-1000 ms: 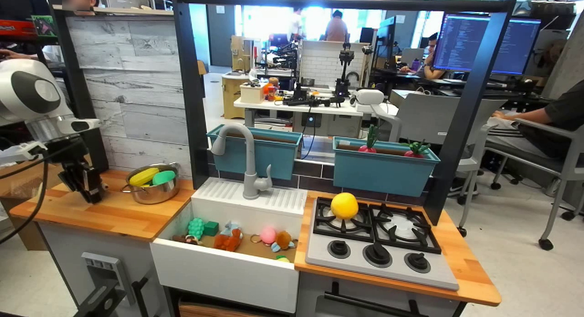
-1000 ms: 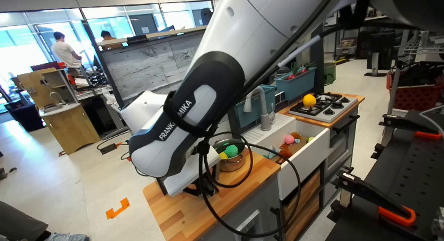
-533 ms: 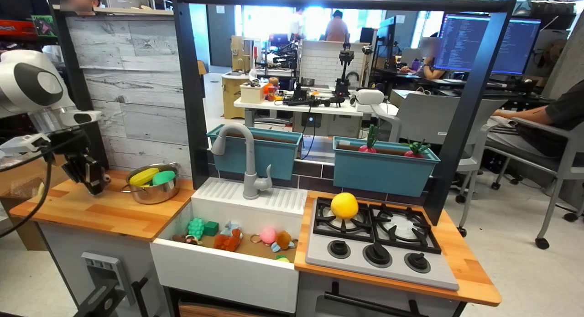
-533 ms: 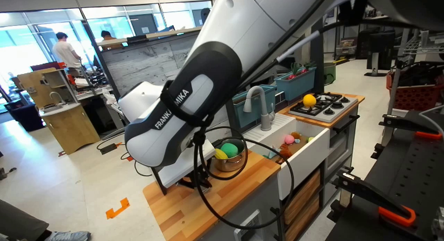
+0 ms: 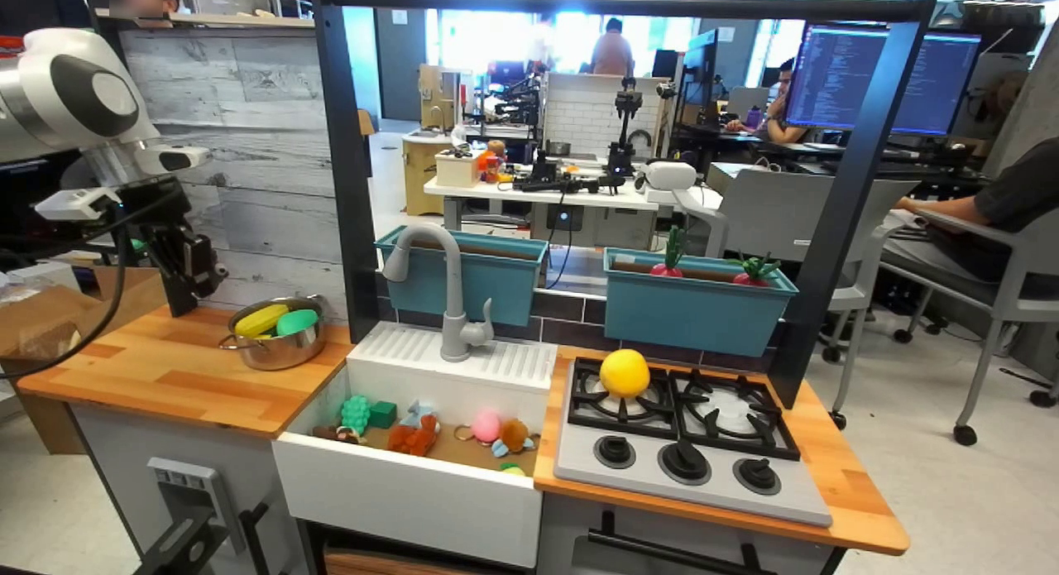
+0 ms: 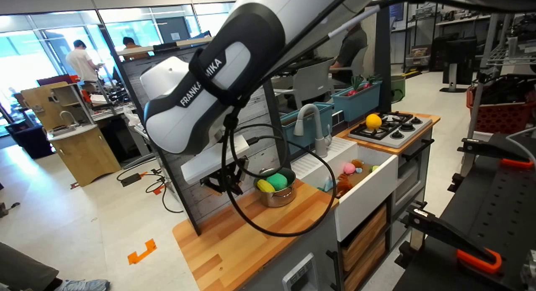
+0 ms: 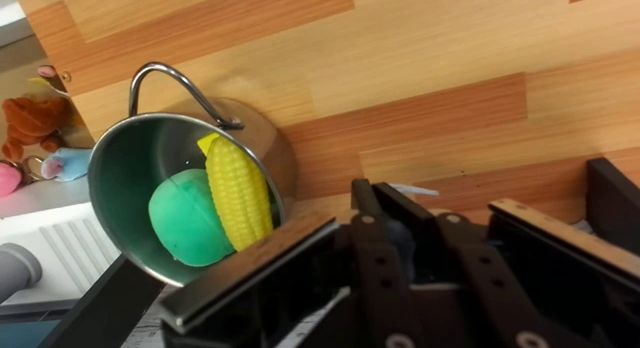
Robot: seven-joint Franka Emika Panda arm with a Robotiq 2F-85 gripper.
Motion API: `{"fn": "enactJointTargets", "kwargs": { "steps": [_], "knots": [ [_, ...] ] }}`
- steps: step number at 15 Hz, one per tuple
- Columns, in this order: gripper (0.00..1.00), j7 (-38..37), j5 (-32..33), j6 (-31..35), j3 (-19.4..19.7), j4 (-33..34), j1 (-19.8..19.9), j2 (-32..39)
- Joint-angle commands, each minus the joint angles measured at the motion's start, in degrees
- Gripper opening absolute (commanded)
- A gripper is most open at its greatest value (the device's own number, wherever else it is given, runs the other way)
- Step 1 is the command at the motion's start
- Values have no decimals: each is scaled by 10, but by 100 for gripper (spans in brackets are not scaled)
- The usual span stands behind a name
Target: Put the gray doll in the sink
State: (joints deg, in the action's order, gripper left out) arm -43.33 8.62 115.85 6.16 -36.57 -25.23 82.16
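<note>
My gripper (image 7: pixel 372 184) is shut on the gray doll (image 7: pixel 400 242), a soft gray lump between the fingers in the wrist view. A thin pale strip pokes out past the fingertips. In an exterior view the gripper (image 5: pixel 201 285) hangs above the left wooden counter, left of and higher than the metal pot. A small bit of the doll (image 5: pixel 221 271) sticks out at its right side. The gripper also shows behind the cable in an exterior view (image 6: pixel 226 183). The white sink (image 5: pixel 405 496) is right of the pot, with several toys inside.
The metal pot (image 5: pixel 285 353) holds a yellow corn and a green toy and stands between gripper and sink. A gray faucet (image 5: pixel 453 298) rises behind the sink. A wood-look panel (image 5: pixel 256 153) and black post (image 5: pixel 343 161) stand behind. A cable loop (image 6: pixel 251 224) hangs from the arm.
My gripper has risen from near the wooden counter to above pot height and shifted slightly right in the view with the sink in front. It carries the gray doll. The toys have not moved.
</note>
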Motion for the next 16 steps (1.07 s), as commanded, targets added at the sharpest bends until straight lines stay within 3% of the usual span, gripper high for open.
{"fn": "enactJointTargets", "kwargs": {
  "steps": [1,8,16],
  "knots": [
    [2,23,-8,-39,-10,-21,8,-19],
    [2,10,-13,-119,-9,-91,27,-69],
    [2,-9,-30,-142,-12,-277,40,-177]
  ]
}}
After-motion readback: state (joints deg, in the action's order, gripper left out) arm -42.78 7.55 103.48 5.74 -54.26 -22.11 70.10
